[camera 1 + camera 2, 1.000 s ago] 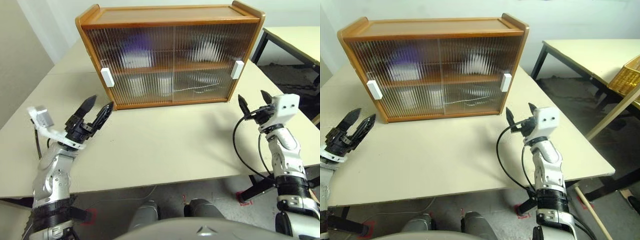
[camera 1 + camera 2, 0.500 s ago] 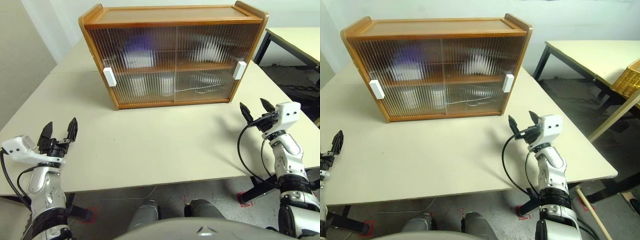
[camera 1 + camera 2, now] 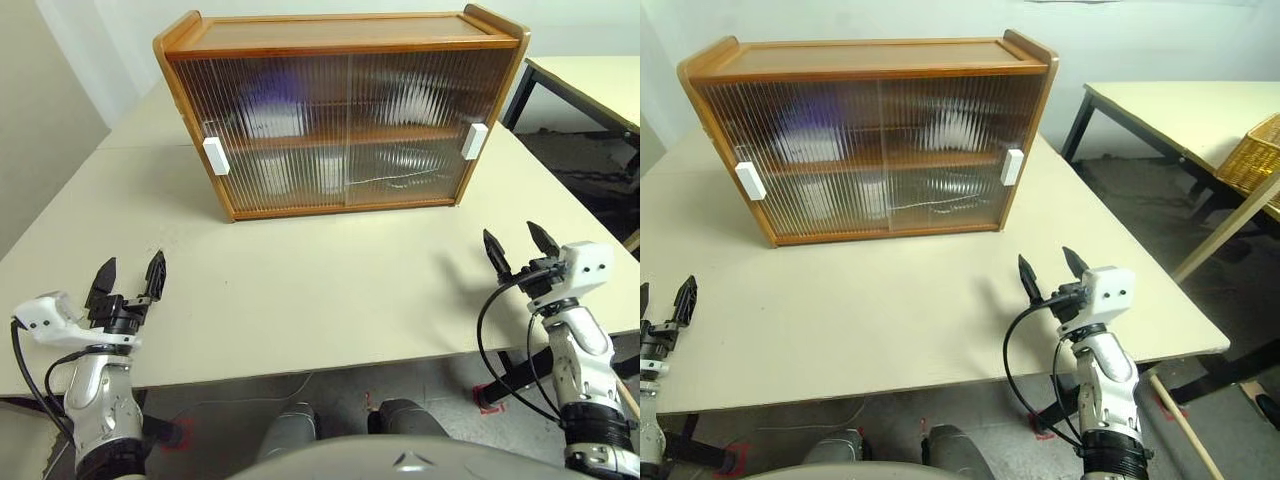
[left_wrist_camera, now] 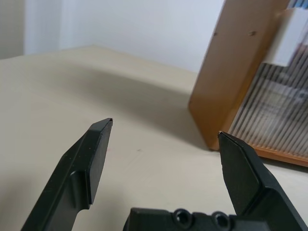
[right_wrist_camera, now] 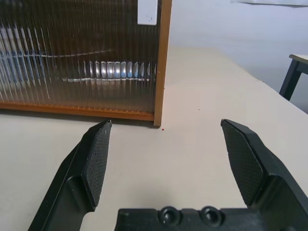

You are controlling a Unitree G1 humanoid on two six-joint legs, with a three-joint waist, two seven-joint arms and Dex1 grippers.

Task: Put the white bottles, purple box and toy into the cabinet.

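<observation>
The large wooden cabinet [image 3: 345, 110] with ribbed translucent sliding doors and white rectangular handles stands at the far side of the beige table [image 3: 320, 290], both doors closed. Behind the ribbed panes, blurred purple and white shapes sit on its shelves. The left gripper [image 3: 128, 276] and the right gripper [image 3: 520, 248] hover near the table's near corners, each spread wide and holding nothing.

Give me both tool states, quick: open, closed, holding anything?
Left tool: open, holding nothing, over the table's near edge.
Right tool: open, holding nothing.
</observation>
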